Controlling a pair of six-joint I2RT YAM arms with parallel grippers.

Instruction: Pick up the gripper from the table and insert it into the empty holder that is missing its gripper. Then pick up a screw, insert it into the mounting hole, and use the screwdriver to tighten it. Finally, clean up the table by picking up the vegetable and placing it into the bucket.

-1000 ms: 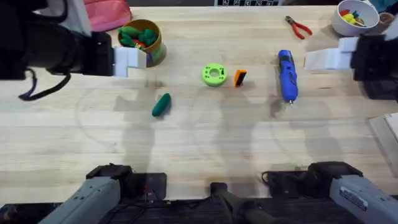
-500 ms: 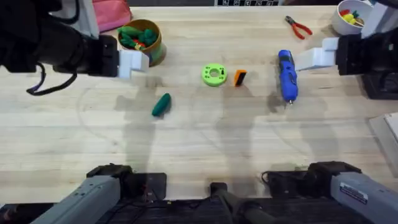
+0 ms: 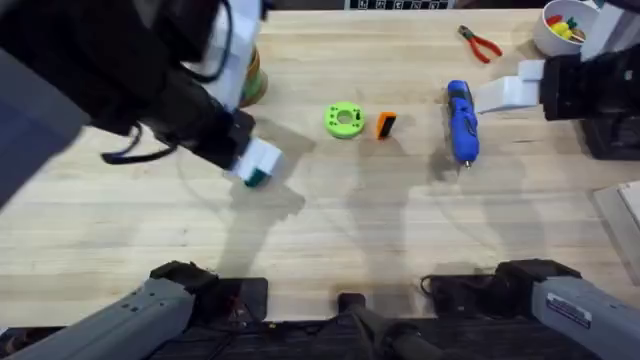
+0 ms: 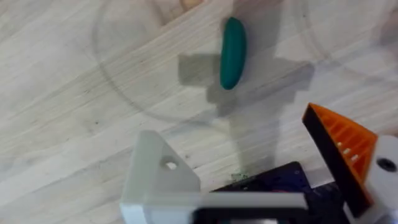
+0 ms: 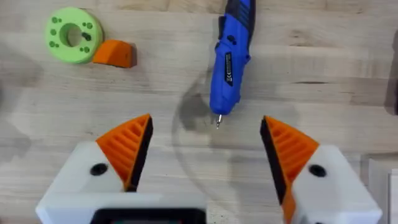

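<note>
Orange tip in hand's reach or not, the small gripper [image 3: 386, 124] lay on the bench [image 3: 350, 230] beside a green disc [image 3: 344, 120]. Over the vegetable [image 4: 233, 52] hung the left gripper [image 4: 249, 168], spread wide and empty, one holder [image 4: 158, 174] bare-faced. Near the screwdriver [image 5: 231, 62], the right gripper [image 5: 205, 149] gaped empty.

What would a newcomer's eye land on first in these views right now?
The left arm looms large and dark over the table's left side, its tool hovering above the green vegetable, one finger a bare white holder. At centre lie a bright green disc and the orange gripper, with the blue screwdriver to their right.
</note>
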